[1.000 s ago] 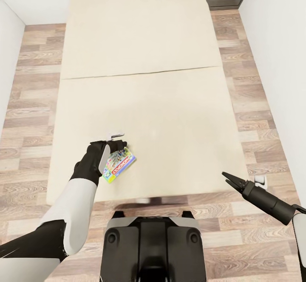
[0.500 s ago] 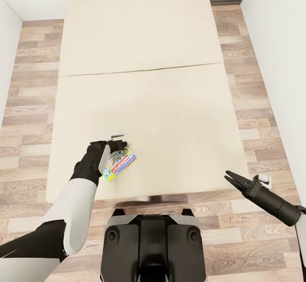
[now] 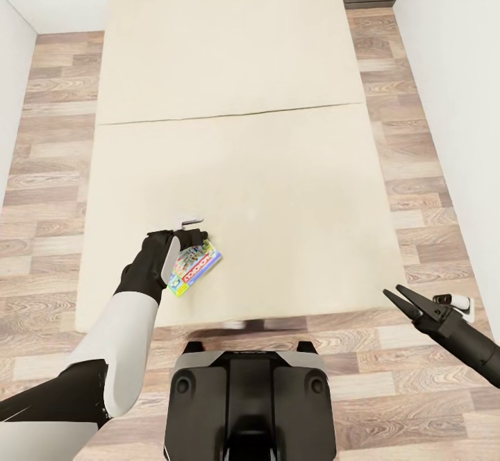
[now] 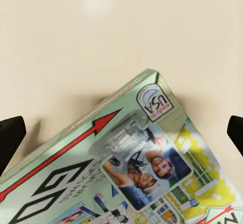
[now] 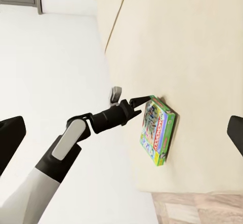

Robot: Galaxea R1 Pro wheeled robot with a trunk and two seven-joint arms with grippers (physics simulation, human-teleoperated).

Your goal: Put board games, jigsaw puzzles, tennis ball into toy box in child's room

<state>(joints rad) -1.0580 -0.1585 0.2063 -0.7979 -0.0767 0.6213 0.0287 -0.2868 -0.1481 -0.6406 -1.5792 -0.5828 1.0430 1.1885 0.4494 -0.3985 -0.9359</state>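
Left end effector [image 3: 196, 237] spread wide, straddling the flat colourful cardboard board game box [image 3: 194, 270] on the beige mattress bed [image 3: 278, 190], contact uncertain. Right end effector [image 3: 401, 299] released, grasping nothing.

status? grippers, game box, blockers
Left gripper open over board game, not gripping. Game flat on bed near its edge. Right gripper open, empty, off bed's corner. No blockers visible.

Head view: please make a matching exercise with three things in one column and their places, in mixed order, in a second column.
Things:
1. board game
2. left claw
3. right claw

Places:
A. over the wood floor, off the bed's near right corner
B. flat on the bed, near its front edge
C. above the box's far end

Pairs: 1-B, 2-C, 3-A
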